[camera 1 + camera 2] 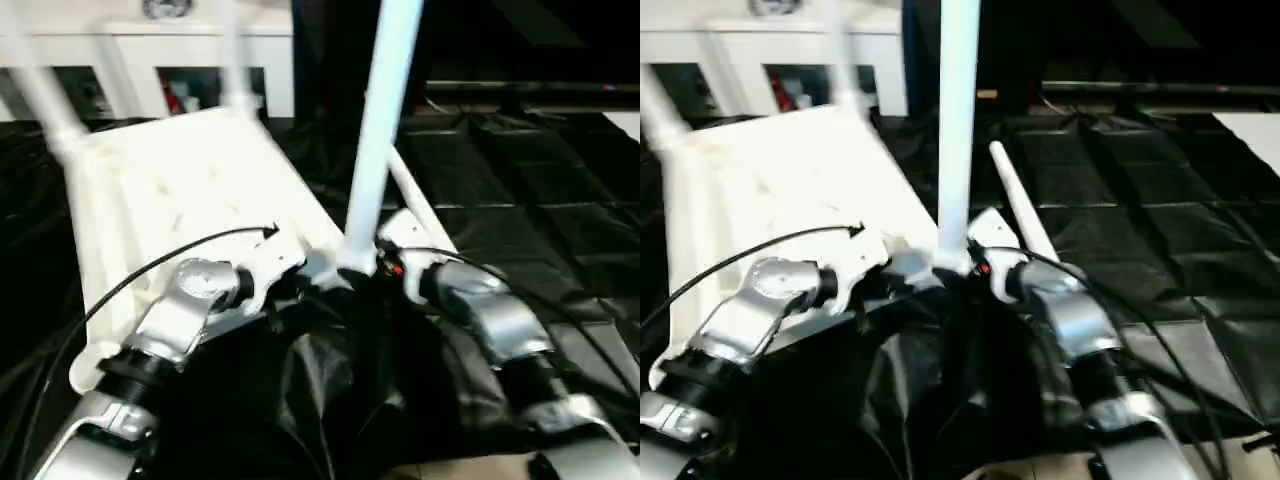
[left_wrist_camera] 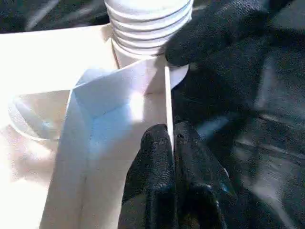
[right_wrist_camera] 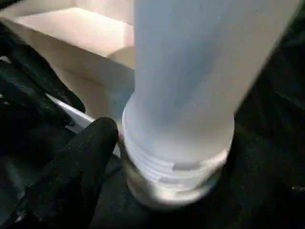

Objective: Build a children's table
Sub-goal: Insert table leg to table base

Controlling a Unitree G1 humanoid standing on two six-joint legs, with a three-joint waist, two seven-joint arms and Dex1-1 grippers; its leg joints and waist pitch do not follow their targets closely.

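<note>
The children's table lies upside down: its white tabletop (image 1: pixel 190 190) rests on the black mat, ribbed side up. Two legs (image 1: pixel 45 95) (image 1: pixel 235 60) stand in its far corners. A third leg (image 1: pixel 385 120) stands upright at the near right corner, its threaded end (image 3: pixel 171 167) at the socket. My right gripper (image 1: pixel 372 268) is open around that leg's base, with one finger (image 3: pixel 81 162) just beside the threaded collar. My left gripper (image 2: pixel 169 138) is shut on the tabletop's thin near rim (image 2: pixel 167 95), close to the same corner. Another leg (image 1: pixel 1015 195) lies loose on the mat to the right.
A white cabinet (image 1: pixel 150 40) stands behind the tabletop. Black padded mat (image 1: pixel 540 180) covers the floor to the right and front. A black cable (image 1: pixel 150 265) loops over my left forearm. Crumpled black sheeting (image 1: pixel 320 390) lies between my arms.
</note>
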